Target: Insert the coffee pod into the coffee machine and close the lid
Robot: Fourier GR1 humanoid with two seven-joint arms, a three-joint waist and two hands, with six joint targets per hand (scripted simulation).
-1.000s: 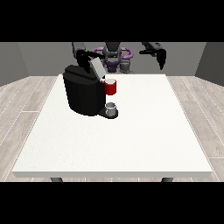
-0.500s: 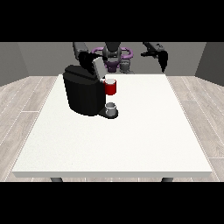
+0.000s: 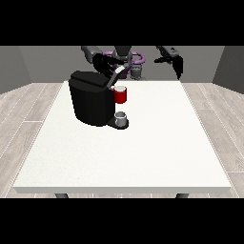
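A black coffee machine (image 3: 90, 102) stands on the left half of the white table (image 3: 143, 147). Its red pod holder (image 3: 120, 95) sticks out at the front, above a small grey cup (image 3: 121, 117) on the drip base. The lid (image 3: 118, 75) is tilted up at an angle behind the red part. The hand at the view's left (image 3: 103, 63) rests on top of the lid's back end. The hand at the view's right (image 3: 174, 60) hangs in the air above the table's far right edge, fingers pointing down, holding nothing. No separate pod shows.
The robot's torso (image 3: 125, 56) stands behind the table's far edge. Wooden floor surrounds the table, with grey walls behind.
The hand at the view's left has shifted slightly over the lid, which now leans lower. The hand at the view's right has sunk slightly and drifted a little further right.
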